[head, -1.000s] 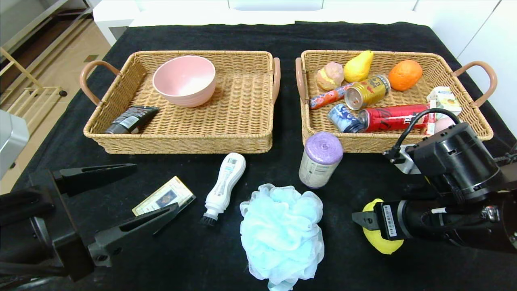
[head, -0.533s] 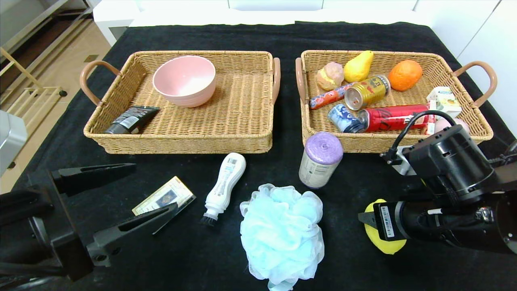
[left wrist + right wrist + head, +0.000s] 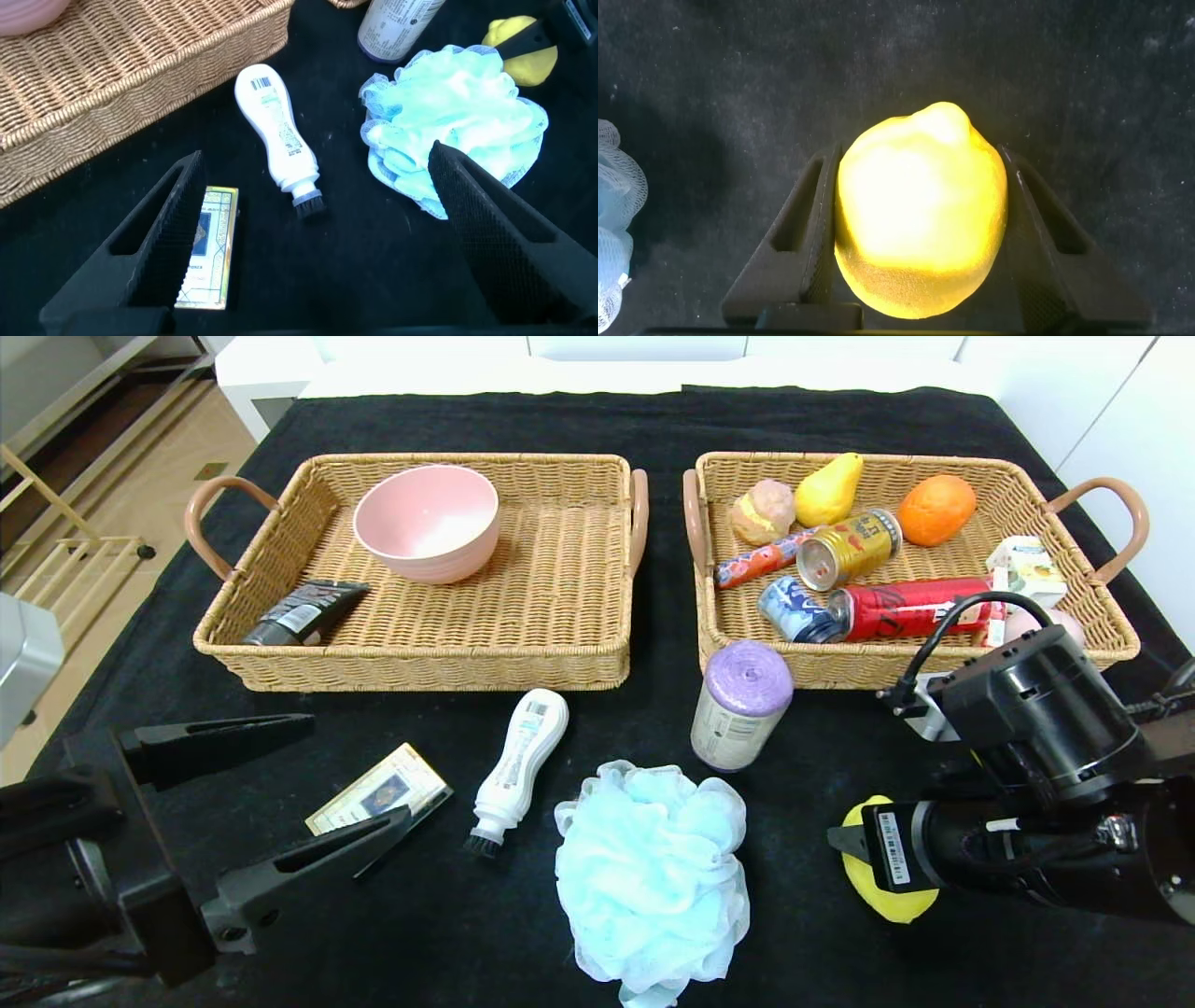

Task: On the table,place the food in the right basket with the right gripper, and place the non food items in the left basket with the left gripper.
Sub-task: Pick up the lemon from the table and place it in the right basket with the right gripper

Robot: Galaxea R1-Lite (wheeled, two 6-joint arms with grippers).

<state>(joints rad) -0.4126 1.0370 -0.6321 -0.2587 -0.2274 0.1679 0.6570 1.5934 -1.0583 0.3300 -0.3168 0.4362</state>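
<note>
The right tool [image 3: 845, 843] sits low at the near right of the worktop, its fingers [image 3: 799, 238] pressed against both sides of a lemon [image 3: 920, 210]. The left tool [image 3: 308, 779] hovers at the near left, fingers spread wide, gripping nothing.

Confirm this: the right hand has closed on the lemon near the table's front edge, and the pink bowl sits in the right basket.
One thing is wrong. The right hand is closed on the lemon, but the head view shows the pink bowl in the left basket, not the right basket.
</note>
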